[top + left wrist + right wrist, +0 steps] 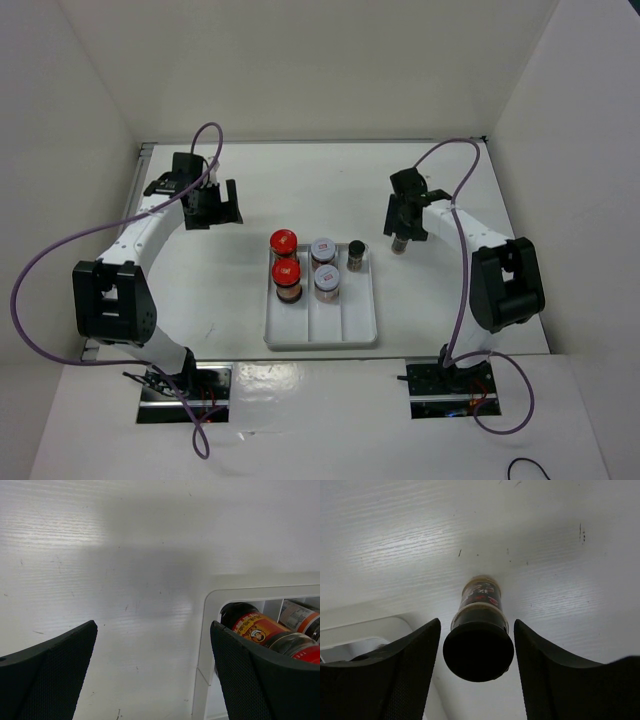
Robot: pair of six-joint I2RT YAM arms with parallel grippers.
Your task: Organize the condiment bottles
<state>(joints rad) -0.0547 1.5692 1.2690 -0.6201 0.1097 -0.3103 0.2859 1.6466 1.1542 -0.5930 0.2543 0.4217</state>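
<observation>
Five condiment bottles stand in the white divided tray [320, 343]: two red-lidded jars [283, 241] on the left, two white-lidded jars [322, 249] in the middle, one dark black-capped bottle [356, 250] at the right. A second black-capped bottle [479, 650] stands upright on the table right of the tray. My right gripper [477, 625] straddles its cap, with a narrow gap showing on each side. My left gripper [152, 630] hangs open over bare table at the tray's far-left corner, holding nothing. A red-lidded jar [260, 630] shows beside its right finger.
White walls enclose the table on the left, back and right. The tray's rim [210, 610] lies just right of the left gripper. The tray's corner [365, 630] lies left of the right gripper. Cables loop from both arms.
</observation>
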